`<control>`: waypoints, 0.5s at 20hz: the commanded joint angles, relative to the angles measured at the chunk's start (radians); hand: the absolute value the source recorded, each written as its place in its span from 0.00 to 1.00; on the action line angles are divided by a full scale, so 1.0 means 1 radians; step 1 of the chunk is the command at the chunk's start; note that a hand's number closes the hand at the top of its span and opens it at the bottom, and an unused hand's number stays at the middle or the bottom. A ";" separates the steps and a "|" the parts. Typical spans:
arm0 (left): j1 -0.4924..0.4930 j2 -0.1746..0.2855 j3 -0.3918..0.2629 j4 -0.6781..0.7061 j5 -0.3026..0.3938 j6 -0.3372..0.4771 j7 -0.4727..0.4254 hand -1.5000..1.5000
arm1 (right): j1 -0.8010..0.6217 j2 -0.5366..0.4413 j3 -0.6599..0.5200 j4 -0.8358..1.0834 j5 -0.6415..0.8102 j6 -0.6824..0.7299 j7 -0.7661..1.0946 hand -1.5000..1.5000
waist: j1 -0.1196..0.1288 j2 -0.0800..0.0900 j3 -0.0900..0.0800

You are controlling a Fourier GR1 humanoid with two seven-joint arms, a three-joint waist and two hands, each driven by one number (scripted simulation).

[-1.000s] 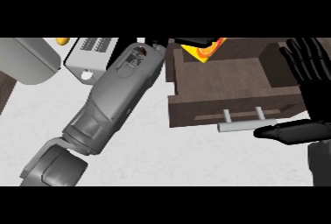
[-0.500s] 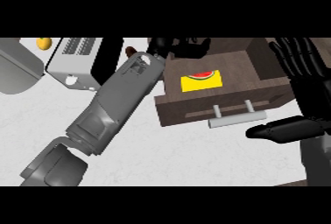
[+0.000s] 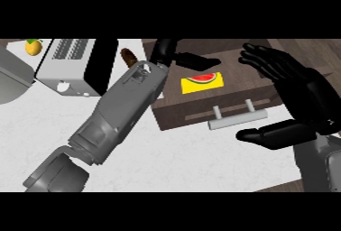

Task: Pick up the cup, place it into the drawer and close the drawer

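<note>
The dark brown drawer (image 3: 200, 115) stands pulled out, its pale bar handle (image 3: 233, 118) facing me. Inside lies a yellow object with a watermelon picture (image 3: 201, 82), which looks like the cup seen from above. My left forearm slants up across the counter, and my left hand (image 3: 174, 53) hovers over the drawer's back left corner, fingers stretched out and holding nothing. My right hand (image 3: 300, 92) stands open at the drawer's right side, its thumb (image 3: 269, 135) just in front of the handle's right part and not touching it.
A white toaster (image 3: 70, 63) with a black side stands at the back left, with a yellow fruit (image 3: 33, 46) to the left of it. A grey rounded thing (image 3: 10, 81) shows at the left edge. A small brown item (image 3: 128, 56) peeks out beside my left wrist.
The view has shifted, so the drawer's inside and the yellow object show fully. My left hand has drawn away from the object toward the drawer's back. The right hand stays beside the handle.
</note>
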State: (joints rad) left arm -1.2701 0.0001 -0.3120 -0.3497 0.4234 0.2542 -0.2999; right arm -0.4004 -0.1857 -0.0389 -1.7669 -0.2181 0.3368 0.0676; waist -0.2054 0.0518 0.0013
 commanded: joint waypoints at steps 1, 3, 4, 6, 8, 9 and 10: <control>0.009 0.000 0.020 -0.047 0.084 -0.027 -0.074 0.00 | -0.025 0.001 0.064 0.006 -0.071 0.103 0.010 1.00 | 0.004 0.000 -0.001; 0.001 0.000 0.039 -0.078 0.131 -0.011 -0.100 0.00 | -0.004 -0.016 0.093 -0.003 -0.140 0.185 0.029 1.00 | 0.006 -0.012 -0.001; 0.001 0.000 0.053 -0.067 0.141 -0.012 -0.126 0.00 | 0.002 -0.036 0.111 -0.012 -0.146 0.202 0.073 1.00 | 0.016 -0.013 -0.002; 0.008 0.000 0.042 -0.073 0.162 0.013 -0.163 0.00 | -0.012 -0.103 0.131 0.017 -0.122 0.259 0.109 1.00 | 0.033 -0.014 -0.002; -0.010 0.000 0.061 -0.076 0.202 0.031 -0.156 0.00 | 0.001 -0.159 0.176 0.012 -0.068 0.318 0.127 1.00 | 0.046 -0.019 -0.002; 0.001 0.000 0.046 -0.059 0.183 0.056 -0.182 0.00 | 0.025 -0.172 0.202 -0.003 -0.021 0.322 0.135 1.00 | 0.065 -0.025 -0.002; 0.000 0.000 0.046 -0.057 0.202 0.070 -0.177 0.00 | 0.023 -0.188 0.216 -0.006 -0.011 0.332 0.163 1.00 | 0.069 -0.027 -0.002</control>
State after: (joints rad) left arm -1.2640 0.0000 -0.2705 -0.4112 0.5852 0.2860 -0.4497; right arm -0.3930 -0.3049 0.1184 -1.7648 -0.2779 0.5987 0.1751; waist -0.1632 0.0341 -0.0004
